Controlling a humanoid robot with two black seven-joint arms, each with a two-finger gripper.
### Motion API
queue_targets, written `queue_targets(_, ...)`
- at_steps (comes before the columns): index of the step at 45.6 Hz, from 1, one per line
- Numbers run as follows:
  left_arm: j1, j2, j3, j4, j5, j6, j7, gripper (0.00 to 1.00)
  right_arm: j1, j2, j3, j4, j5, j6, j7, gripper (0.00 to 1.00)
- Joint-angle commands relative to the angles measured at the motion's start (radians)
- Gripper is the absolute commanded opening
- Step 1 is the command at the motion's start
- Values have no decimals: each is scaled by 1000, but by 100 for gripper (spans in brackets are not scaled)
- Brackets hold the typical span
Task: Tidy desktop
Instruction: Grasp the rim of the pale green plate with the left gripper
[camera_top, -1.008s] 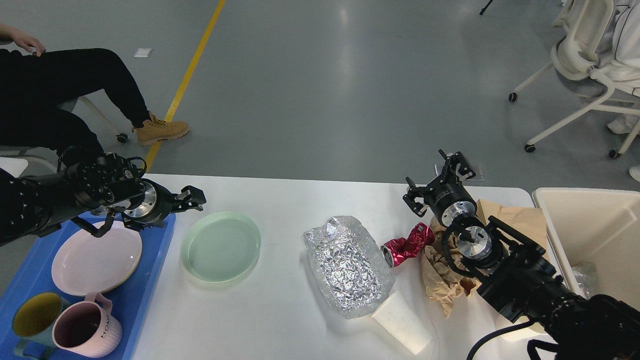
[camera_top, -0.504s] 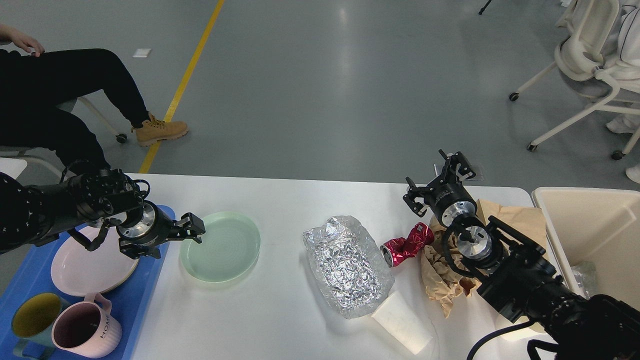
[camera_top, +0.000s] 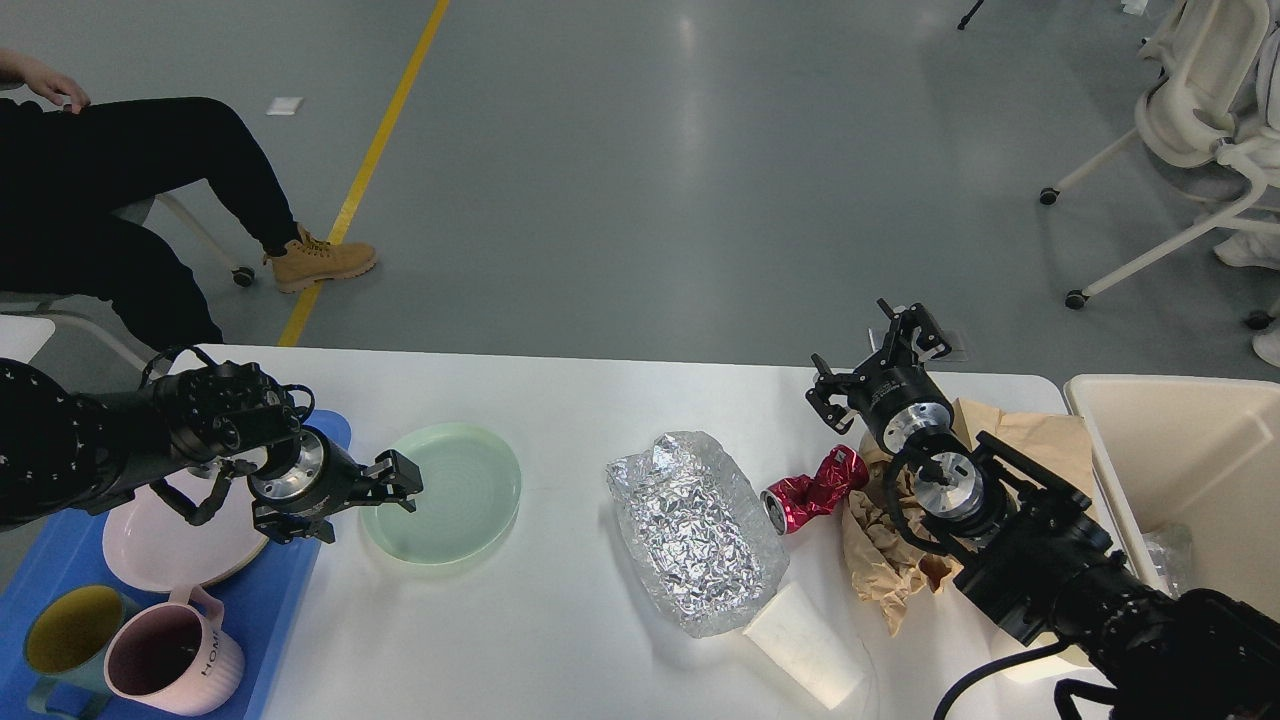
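At the left of the desktop (camera_top: 560, 640), the left gripper (camera_top: 398, 482) is held over the green plate (camera_top: 455, 500); its jaws are open, while the right gripper (camera_top: 872, 362) is spread wide.

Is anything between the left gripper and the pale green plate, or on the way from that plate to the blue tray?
Nothing visible blocks the left gripper; it sits at the round pale green plate's left rim. On the blue plastic tray, a pink plate and two mugs already fill much of the space.
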Motion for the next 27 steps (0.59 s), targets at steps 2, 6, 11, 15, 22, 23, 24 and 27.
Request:
queue_targets(2,15,-1,-2,8,0,9,0,96,0,0,0,-1,0,0,0,100)
queue_targets(6,21,-1,-35,9,0,11,-2,96,0,0,0,0,0,0,0,100)
queue_targets(11,55,-1,-75,11,0,13,0,96,0,0,0,0,0,0,0,100)
queue_targets(15,59,-1,-78,12,-2,16,1,96,0,0,0,0,0,0,0,100)
queue_targets(22,68,-3,-78,12,-2,51,0,96,0,0,0,0,0,0,0,100)
queue_targets(23,73,-3,-80,12,-2,51,-2,96,0,0,0,0,0,0,0,100)
queue_targets(24,74,-3,-81,12,-2,49,-2,96,0,0,0,0,0,0,0,100)
queue_targets(27,75,-3,-83,12,-2,48,-2,96,0,0,0,0,0,0,0,100)
